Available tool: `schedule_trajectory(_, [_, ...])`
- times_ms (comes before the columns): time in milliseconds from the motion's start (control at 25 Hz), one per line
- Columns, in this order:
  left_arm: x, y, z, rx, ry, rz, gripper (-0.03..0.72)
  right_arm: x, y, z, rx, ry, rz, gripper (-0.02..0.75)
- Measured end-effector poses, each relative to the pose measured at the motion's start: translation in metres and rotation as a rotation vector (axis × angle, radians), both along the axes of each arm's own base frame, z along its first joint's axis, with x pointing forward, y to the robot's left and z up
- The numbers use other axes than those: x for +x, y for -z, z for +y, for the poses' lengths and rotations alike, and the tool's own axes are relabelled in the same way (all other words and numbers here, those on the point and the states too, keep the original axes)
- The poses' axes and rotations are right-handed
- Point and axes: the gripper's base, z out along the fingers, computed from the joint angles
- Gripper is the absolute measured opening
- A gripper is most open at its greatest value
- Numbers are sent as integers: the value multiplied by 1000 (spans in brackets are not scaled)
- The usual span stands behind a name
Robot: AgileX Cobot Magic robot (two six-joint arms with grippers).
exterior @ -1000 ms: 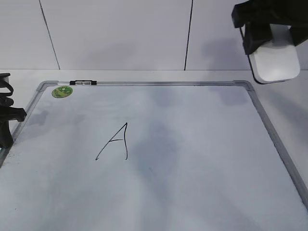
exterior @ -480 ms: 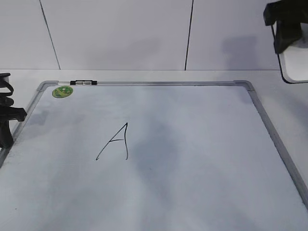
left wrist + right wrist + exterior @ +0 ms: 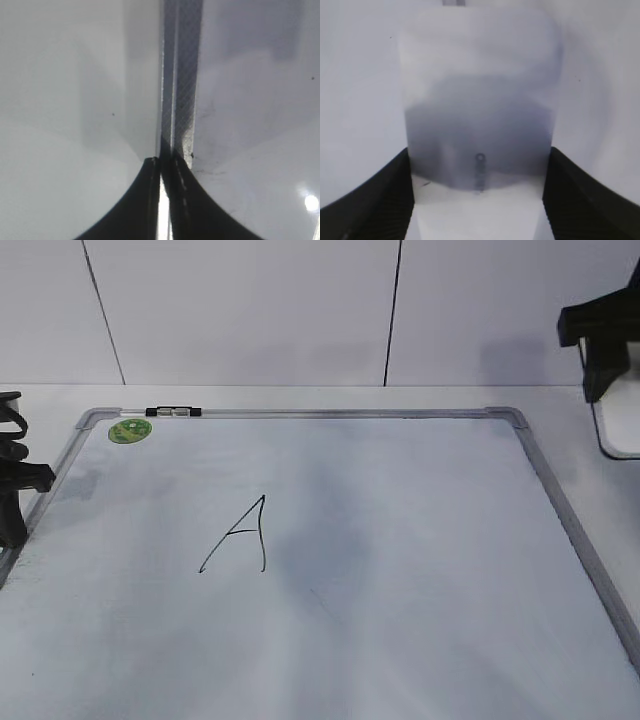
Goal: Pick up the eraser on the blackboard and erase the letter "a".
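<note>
Right gripper (image 3: 477,200) clamped eraser (image 3: 479,100) across its sides; judged light, rigid, smooth plastic, slip-prone. Left gripper (image 3: 162,200) closed, empty, over blackboard (image 3: 182,100) frame.

White eraser (image 3: 479,100) aloft beside blackboard (image 3: 560,510)

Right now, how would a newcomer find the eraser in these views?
Start at the whiteboard filling the table, then follow its right frame rail out to the picture's right edge. There the black right tool holds the eraser up off the board, half cut off by the frame. It is the only white rounded block; everything else loose is flat.
</note>
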Motion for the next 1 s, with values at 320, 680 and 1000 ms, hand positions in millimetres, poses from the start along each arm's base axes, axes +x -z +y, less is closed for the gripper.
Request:
schedule_trajectory(320, [0,0,0,-2,-1,0,13,30,58,13,-10,-29,177,569])
schedule_trajectory(680, [0,0,0,-4,-3,0,13,49,102,-2,59,12,309,569])
schedule_trajectory(1000, [0,0,0,-5,-4,0,13,65,113,-12,154,-7,341,569])
